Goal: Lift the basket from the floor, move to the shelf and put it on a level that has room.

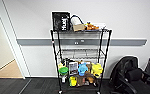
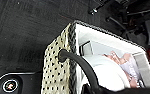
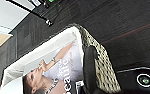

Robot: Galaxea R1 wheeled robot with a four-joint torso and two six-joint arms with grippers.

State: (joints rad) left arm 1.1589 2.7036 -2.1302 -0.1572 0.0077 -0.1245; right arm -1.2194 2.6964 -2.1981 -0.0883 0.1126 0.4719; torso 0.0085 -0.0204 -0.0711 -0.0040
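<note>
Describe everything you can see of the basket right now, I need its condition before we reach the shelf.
The basket is rectangular, with beige woven sides dotted with dark perforations, a darker braided rim and a white lining. It holds a glossy magazine showing a person, plus a white rounded object. It sits tilted in both wrist views, above the dark carpet floor. A dark handle curves up at one side and another at the opposite side, each held by a gripper.

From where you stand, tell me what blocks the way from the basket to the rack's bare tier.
Nothing visible does. The wire rack stands straight ahead, its bare middle tier open at the front; the basket is carried above the carpet.
</note>
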